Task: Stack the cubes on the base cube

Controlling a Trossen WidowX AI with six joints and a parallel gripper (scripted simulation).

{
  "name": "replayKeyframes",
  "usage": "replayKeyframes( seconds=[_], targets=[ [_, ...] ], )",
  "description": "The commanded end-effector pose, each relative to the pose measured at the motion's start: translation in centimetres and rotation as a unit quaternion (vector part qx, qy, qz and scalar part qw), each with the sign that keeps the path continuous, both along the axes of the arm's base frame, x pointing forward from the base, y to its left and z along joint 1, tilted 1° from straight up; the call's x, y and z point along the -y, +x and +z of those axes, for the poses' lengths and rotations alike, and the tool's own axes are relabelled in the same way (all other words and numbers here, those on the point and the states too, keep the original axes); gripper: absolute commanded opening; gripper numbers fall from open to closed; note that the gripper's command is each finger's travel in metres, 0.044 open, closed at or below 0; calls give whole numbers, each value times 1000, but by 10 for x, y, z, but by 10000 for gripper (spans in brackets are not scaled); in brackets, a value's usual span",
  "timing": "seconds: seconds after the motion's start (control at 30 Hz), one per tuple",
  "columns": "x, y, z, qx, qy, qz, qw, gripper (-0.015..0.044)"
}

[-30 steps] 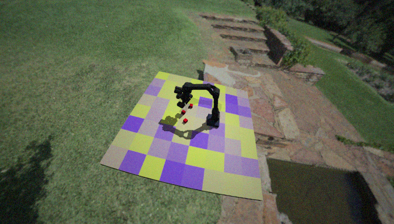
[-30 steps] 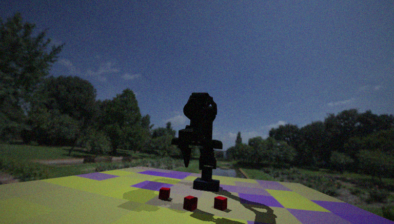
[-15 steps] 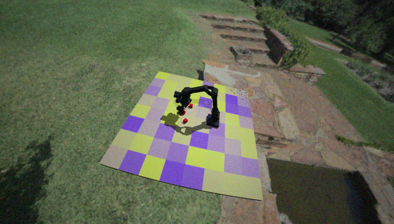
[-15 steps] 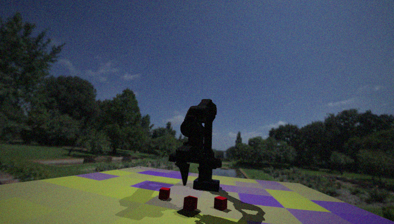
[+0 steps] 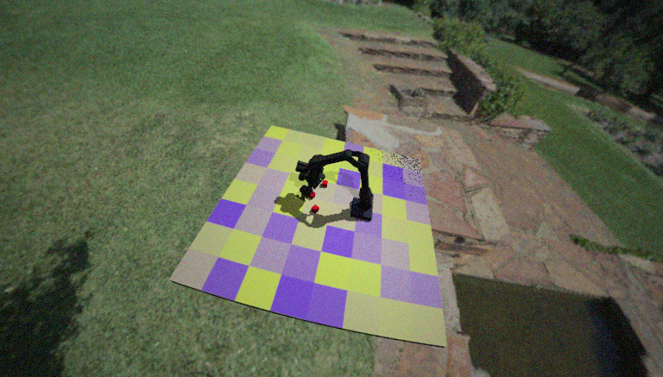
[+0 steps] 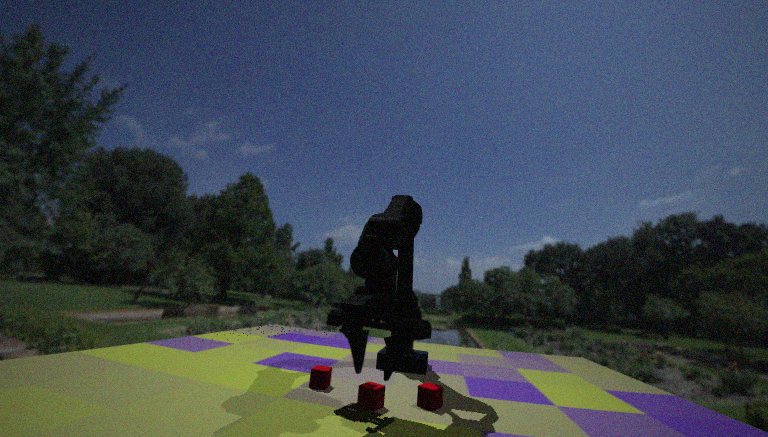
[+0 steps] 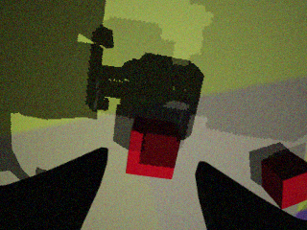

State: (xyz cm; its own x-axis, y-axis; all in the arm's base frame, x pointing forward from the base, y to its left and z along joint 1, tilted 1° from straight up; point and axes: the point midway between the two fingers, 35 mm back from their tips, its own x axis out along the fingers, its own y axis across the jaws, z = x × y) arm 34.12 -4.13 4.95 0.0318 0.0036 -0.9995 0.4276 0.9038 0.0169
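Three red cubes stand apart on the checkered mat (image 5: 293,299) (image 6: 169,364). The middle cube (image 5: 312,194) (image 6: 370,395) (image 7: 153,152) sits right below my gripper (image 5: 307,191) (image 6: 372,373) (image 7: 152,160), whose dark fingers are open and stand a little above it on either side without touching it. A second cube (image 5: 324,183) (image 6: 320,377) stands nearer the back of the mat. The third cube (image 5: 314,208) (image 6: 429,396) stands to the other side. One of these two shows at the right edge of the wrist view (image 7: 284,178). I cannot tell which cube is the fixed base.
The arm's base (image 5: 362,209) (image 6: 402,360) stands on the mat close behind the cubes. The arm's shadow falls over the tiles around the cubes. Grass surrounds the mat, and stone paving lies along one side (image 5: 469,197).
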Motion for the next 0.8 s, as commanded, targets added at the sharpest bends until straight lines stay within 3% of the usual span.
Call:
replayKeyframes(
  seconds=[0.0, 0.5, 0.7, 0.77],
  targets=[
    [-1, -3, -11, -8, 4, 2, 1000, 265],
    [-2, -3, -31, -8, 4, 2, 1000, 265],
    [-2, -3, -31, -8, 4, 2, 1000, 107],
    [-2, -3, -31, -8, 4, 2, 1000, 105]
  ],
)
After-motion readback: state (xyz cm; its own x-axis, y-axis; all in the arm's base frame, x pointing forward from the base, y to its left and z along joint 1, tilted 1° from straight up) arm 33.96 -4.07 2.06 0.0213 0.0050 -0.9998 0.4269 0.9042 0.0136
